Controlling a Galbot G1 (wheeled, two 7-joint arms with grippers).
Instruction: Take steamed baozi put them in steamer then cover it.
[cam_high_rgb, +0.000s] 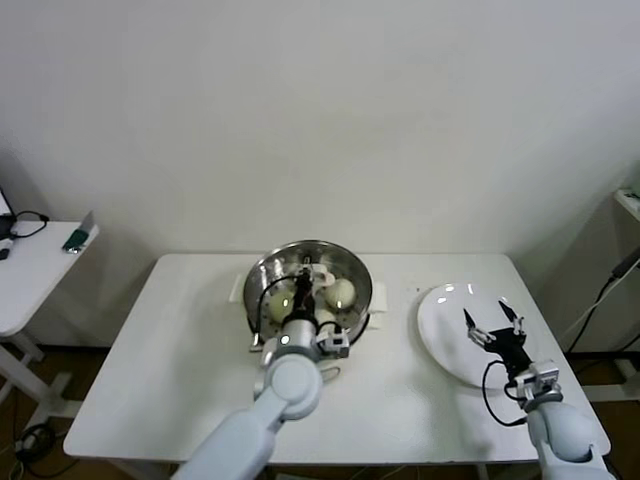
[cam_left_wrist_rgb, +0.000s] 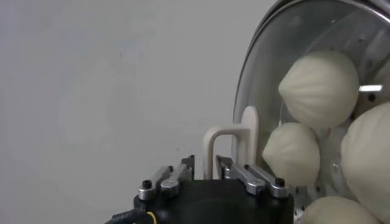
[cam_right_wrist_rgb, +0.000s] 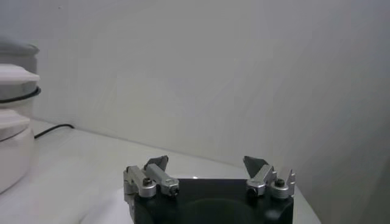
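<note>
The steamer stands at the middle back of the table with several cream-white baozi inside. A clear glass lid sits over it, and baozi show through the glass. My left gripper hangs over the steamer's centre. Its jaws stand slightly apart on either side of the lid's white handle, with a small gap on each side. My right gripper hovers open and empty over the white plate; its spread fingers hold nothing.
The white table has bare surface left of the steamer and in front of it. The steamer's white pot base has a black cable trailing from it. A side table with small items stands far left.
</note>
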